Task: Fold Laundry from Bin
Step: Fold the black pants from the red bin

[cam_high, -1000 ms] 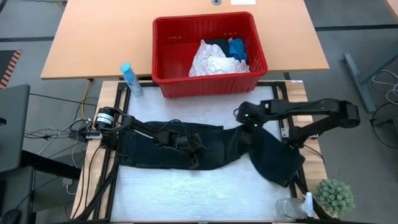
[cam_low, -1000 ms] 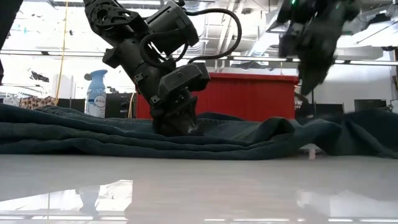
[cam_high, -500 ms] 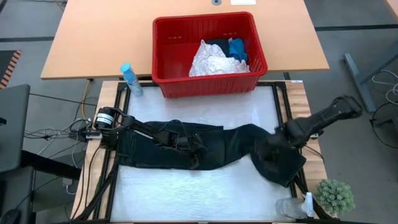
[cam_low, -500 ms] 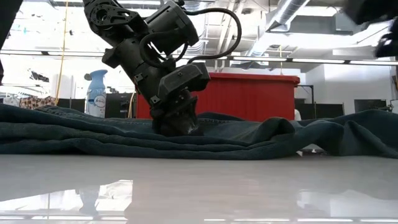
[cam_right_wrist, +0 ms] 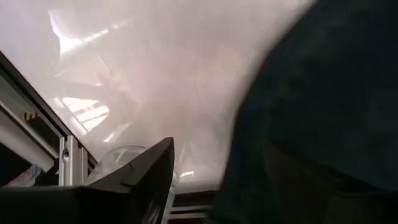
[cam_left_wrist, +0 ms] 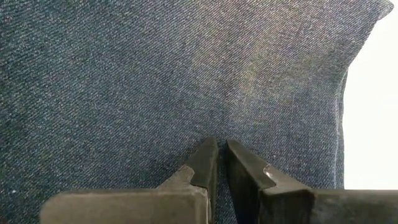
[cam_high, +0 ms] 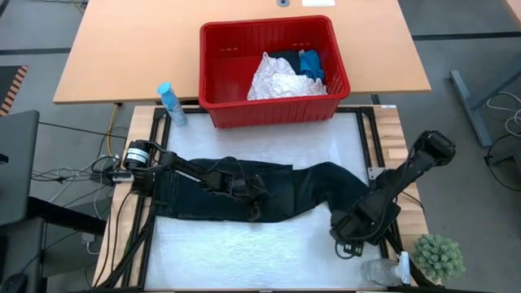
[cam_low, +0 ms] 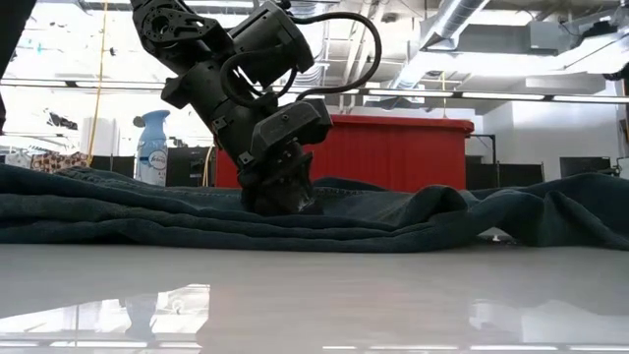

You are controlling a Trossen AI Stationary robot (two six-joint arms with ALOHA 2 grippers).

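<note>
While my left gripper (cam_high: 244, 189) pinches the jeans (cam_high: 269, 191) flat, my spread right gripper (cam_high: 352, 236) should grab their loose end cleanly.

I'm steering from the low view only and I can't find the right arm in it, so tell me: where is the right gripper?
Observer: The right gripper is down at the right end of the dark garment, near the potted plant.
Operator: What's inside the bin?
Observer: The red bin holds a white crinkled cloth and a small blue cloth.
Operator: And the left gripper?
Observer: The left gripper has its tips close together, pressed on the denim.
</note>
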